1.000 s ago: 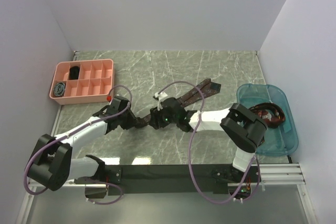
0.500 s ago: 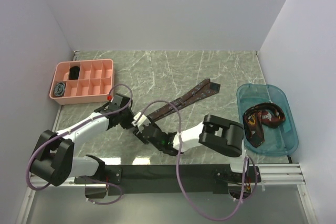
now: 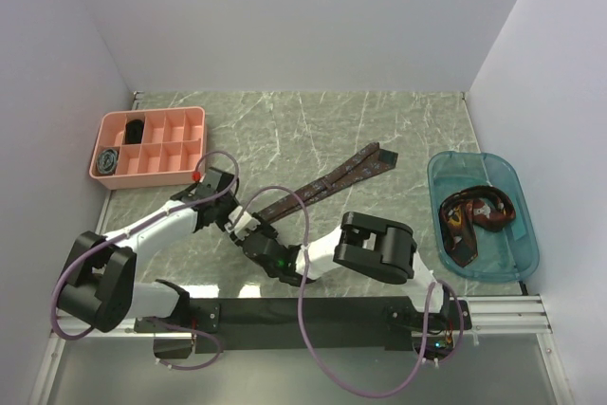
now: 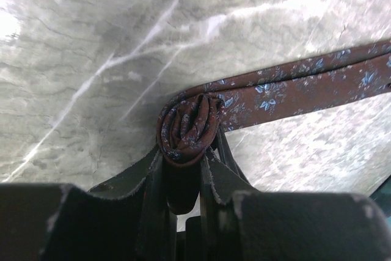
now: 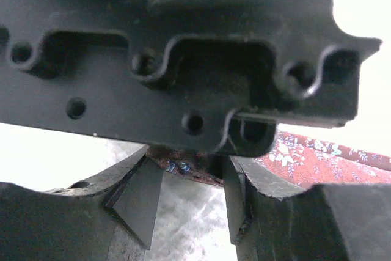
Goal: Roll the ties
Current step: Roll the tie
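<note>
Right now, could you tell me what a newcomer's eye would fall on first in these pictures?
The maroon patterned tie stretches diagonally across the marble table, its near end wound into a small coil clamped in the left gripper. The right gripper sits right beside it, jaws apart. At the right edge, a teal bin holds more ties.

Two arms (image 3: 156, 227), two trays (image 3: 152, 113) (one tie (image 3: 327, 182) outstretched).

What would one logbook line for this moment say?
left fingers: clamped on rolled end of tie | right fingers: open, close by | rest of tie: unrolled on table
</note>
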You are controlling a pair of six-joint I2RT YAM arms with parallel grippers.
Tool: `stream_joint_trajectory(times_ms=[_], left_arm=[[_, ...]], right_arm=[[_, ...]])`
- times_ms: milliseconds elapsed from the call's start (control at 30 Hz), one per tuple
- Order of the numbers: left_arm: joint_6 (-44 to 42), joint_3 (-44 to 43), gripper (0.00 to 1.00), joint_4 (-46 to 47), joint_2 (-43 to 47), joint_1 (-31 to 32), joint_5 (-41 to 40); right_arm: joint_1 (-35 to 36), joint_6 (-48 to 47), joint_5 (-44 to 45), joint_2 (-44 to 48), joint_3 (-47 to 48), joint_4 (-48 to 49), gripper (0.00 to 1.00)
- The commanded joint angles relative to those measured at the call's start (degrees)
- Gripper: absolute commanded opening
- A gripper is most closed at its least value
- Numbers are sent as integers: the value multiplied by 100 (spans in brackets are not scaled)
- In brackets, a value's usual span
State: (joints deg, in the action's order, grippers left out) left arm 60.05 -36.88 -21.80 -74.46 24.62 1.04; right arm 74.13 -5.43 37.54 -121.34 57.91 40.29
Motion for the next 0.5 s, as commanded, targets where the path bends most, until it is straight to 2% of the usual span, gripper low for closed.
stream_joint_trajectory(times_ms=[0, 100, 133, 167, 233, 267, 333, 400, 467], left_arm=[[129, -170, 1, -114, 1, -167, -86], [191, -161, 1, -87, 10, -264, -78], [200, -170, 1, -87, -7, -274, -86], [226, -161, 1, -113, -25, -300, -86], [261, -170, 1, -123, -69, -370, -86], [314, -161, 1, -79, -86, -405, -86], [367, -135, 1, -26, -122, -449, -86], [411, -161, 1, 35, -183, -449, -78], [428, -187, 1, 44, -210, -449, -25]], right_arm=[[-21, -63, 43, -487, -43, -865, 49], [-39, -81, -45, -566, 36, -901, 46], [-65, -98, -62, -584, 45, -883, 44], [-74, -125, -71, -601, 54, -865, 37], [-126, -151, -124, -663, 97, -821, 34], [-161, -160, -150, -689, 106, -821, 26], [-223, -177, -194, -742, 150, -786, 21], [-250, -152, -291, -733, 177, -786, 7], [-258, -90, -396, -698, 159, -804, 0]])
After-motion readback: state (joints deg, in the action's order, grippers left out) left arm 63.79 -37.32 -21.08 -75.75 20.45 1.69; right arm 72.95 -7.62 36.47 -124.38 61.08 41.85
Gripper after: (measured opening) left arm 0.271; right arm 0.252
